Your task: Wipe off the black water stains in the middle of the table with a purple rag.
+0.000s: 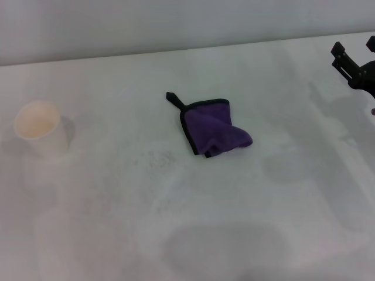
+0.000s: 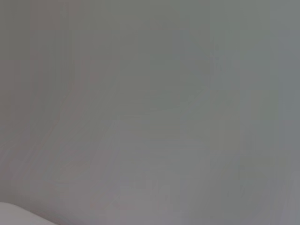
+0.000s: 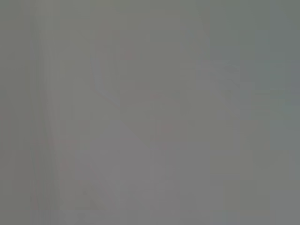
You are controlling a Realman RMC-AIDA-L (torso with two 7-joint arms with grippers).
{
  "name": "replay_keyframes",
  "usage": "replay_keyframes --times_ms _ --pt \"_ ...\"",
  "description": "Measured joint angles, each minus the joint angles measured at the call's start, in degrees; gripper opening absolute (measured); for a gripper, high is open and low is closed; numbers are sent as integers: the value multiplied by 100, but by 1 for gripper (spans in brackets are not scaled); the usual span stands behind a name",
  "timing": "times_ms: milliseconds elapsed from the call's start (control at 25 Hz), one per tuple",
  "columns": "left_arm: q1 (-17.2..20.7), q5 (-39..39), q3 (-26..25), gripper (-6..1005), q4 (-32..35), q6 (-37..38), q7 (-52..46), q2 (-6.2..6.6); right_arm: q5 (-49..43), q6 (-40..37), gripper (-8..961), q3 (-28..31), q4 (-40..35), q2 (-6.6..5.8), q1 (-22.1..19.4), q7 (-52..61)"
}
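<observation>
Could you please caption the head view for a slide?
Purple rag lies crumpled mid-table, cup at left, right gripper at far right.

rag (image 1: 215, 127): purple, black edging and loop
table (image 1: 176, 222): plain white, faint grey smudges
cup (image 1: 38, 127): cream
right gripper (image 1: 355, 62): black

no text, label, brand, number or sign can be read anywhere in these views. the plain white smooth desk (image 1: 117, 234), the folded purple cloth rag with black edging (image 1: 215, 129) and the small cream paper cup (image 1: 38, 127) all show bare surfaces without print. both wrist views show only a blank grey field with nothing written on it.
</observation>
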Motion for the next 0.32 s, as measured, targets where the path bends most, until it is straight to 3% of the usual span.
replay_keyframes --times_ms 320 --pt "27 532 27 887 9 -47 1 -15 -2 371 869 0 63 11 -11 0"
